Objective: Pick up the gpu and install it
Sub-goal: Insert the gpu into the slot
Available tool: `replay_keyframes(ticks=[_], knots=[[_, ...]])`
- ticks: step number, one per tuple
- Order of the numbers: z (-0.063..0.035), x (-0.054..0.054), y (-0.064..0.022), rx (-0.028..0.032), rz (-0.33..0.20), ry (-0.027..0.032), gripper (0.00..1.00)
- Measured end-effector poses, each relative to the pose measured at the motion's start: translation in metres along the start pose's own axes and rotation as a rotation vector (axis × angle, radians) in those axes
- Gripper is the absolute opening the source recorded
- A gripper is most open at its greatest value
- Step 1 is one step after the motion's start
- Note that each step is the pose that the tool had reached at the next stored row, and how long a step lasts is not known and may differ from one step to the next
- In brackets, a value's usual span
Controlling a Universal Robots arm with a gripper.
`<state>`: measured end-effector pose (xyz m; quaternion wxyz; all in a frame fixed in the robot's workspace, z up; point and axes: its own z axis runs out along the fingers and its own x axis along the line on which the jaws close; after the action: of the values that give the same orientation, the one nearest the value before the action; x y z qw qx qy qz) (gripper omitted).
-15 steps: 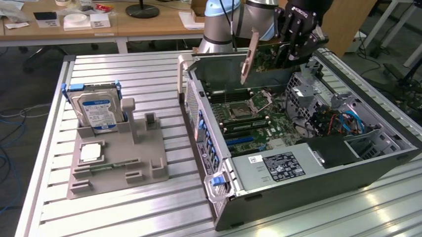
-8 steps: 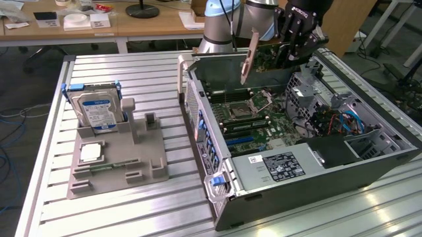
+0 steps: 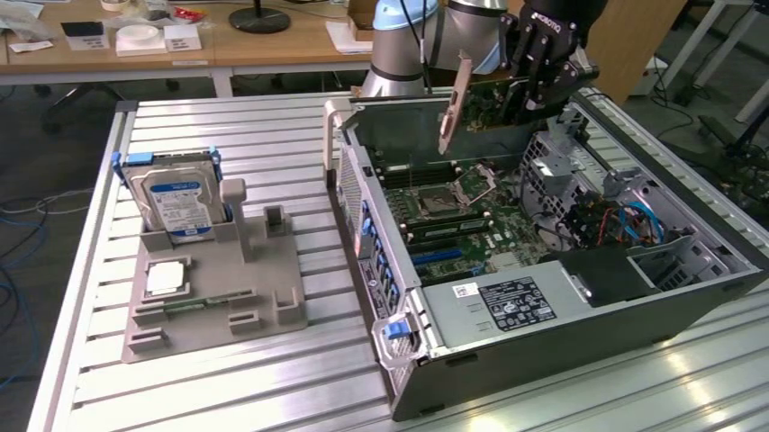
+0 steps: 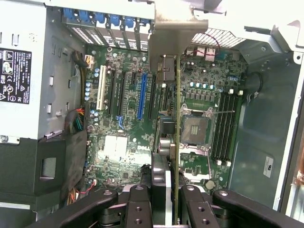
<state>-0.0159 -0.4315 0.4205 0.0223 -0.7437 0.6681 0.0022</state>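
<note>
My gripper is shut on the gpu, a green card with a silver end bracket, and holds it in the air above the back of the open computer case. In the wrist view the gpu appears edge-on between my fingers, and its bracket points toward the case's rear slot openings. The motherboard lies below, its blue expansion slot well apart from the card's edge. The card hangs over the area beside the CPU socket.
A grey fixture on the exterior view's left holds a silver hard drive and a small chip. Inside the case are the power supply, the drive cage and blue cables. A ribbed metal table carries everything.
</note>
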Motion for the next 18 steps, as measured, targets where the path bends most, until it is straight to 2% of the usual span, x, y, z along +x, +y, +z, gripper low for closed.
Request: replay_keyframes(ticks=[7,12,16,18], knots=[[0.008,0.0,0.0006,0.0029,0.099,0.0047,0.28],[0.0135,0.0,0.0009,-0.0014,0.103,0.0048,0.28],[0.0209,-0.001,0.0015,-0.0014,0.105,0.0047,0.28],[0.0245,-0.002,0.0026,-0.0011,0.118,0.0065,0.28]])
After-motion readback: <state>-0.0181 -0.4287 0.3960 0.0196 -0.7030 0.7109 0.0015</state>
